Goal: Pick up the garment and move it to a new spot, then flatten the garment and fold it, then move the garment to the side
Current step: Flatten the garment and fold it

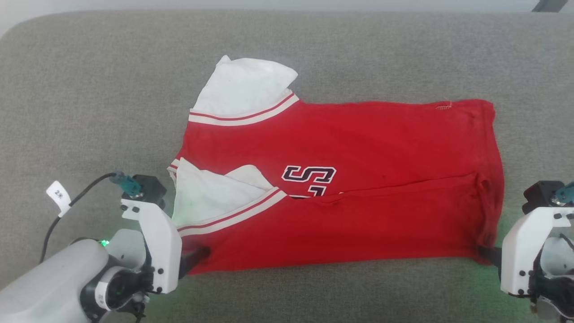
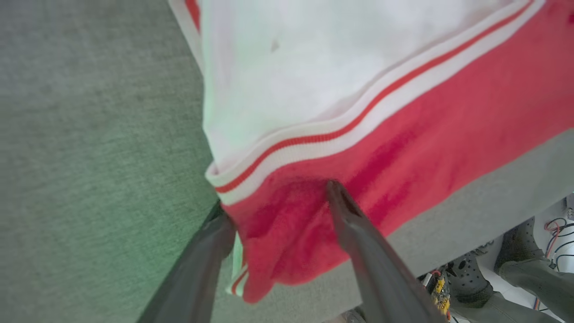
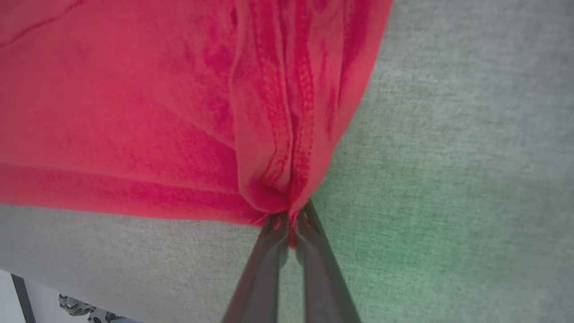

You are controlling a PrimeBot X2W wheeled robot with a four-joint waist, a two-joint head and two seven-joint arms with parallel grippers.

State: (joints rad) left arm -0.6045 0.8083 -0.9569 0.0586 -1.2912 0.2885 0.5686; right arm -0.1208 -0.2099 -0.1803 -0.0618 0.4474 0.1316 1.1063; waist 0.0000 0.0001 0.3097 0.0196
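The garment (image 1: 350, 148) lies spread on the grey cushion, a red shirt with dark lettering (image 1: 309, 177) and white sleeves (image 1: 244, 85). Its near strip is doubled over the chest. My left gripper (image 1: 199, 255) is at the near left corner; in the left wrist view the left gripper (image 2: 277, 197) stands open, one finger (image 2: 210, 251) under the red hem and the other on top of it. At the near right corner, my right gripper (image 1: 488, 255) is shut on a bunched pinch of red cloth, as the right wrist view of the gripper (image 3: 289, 216) shows.
The grey cushion (image 1: 89, 89) stretches well beyond the shirt on every side but the near one. Its near edge (image 2: 471, 224) runs just behind both grippers. Past that edge a person's dark shoes (image 2: 515, 251) stand on the floor. A cable with a white tag (image 1: 58, 195) hangs off the left wrist.
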